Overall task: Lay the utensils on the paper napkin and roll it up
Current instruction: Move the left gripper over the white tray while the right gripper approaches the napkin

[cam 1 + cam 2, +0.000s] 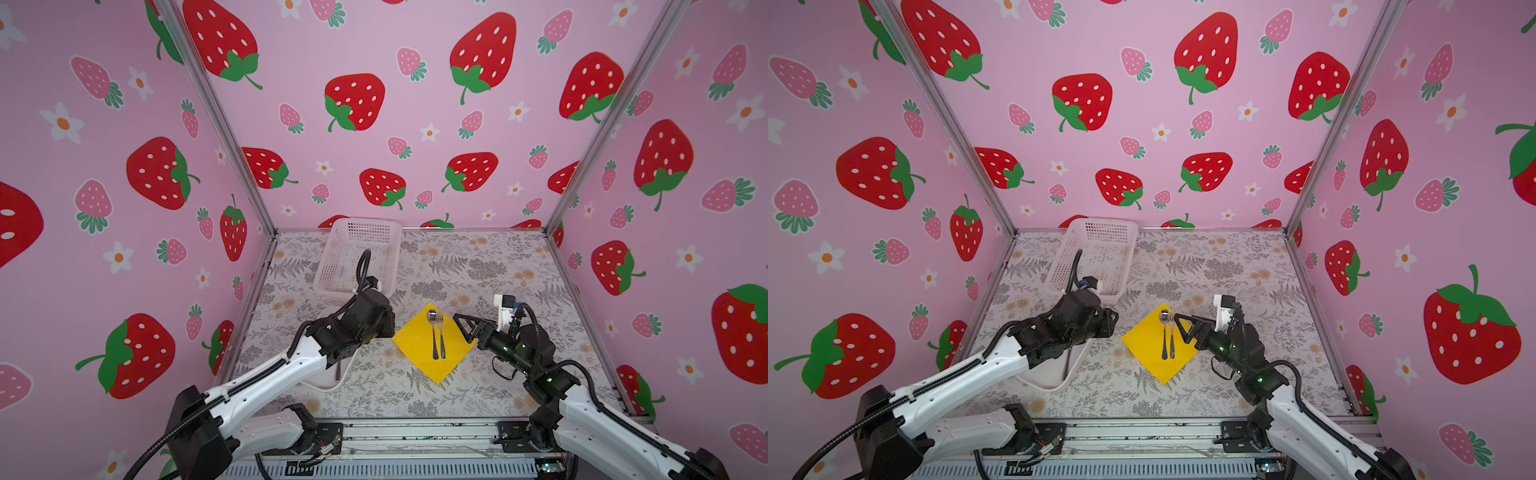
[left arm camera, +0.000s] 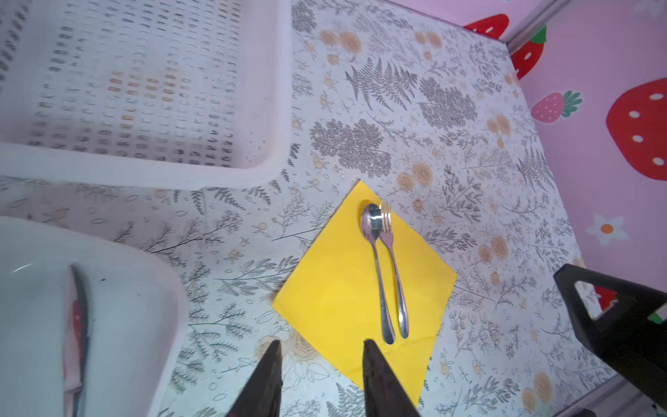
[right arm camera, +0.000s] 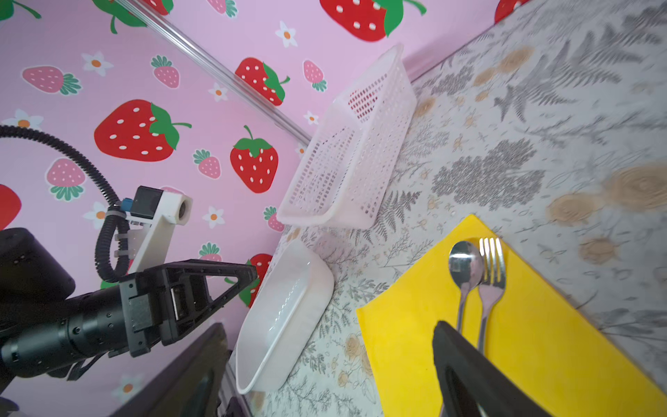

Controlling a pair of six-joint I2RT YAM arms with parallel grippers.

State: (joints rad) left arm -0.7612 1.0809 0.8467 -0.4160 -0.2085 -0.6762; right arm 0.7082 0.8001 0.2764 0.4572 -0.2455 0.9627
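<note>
on the napkin (image 2: 335, 289) lie spoon (image 2: 379, 278) and fork (image 2: 397, 278); left claw (image 2: 321, 343), right claw (image 1: 462, 327) released.

Stereo overhead; wrist views seemingly close

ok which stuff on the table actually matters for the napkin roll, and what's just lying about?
Job:
- napkin
- spoon and fork, side by side on the napkin
- knife, not yet on the napkin

Lying about:
- basket, nothing seen inside
- tray, matters only because the knife lies in it
</note>
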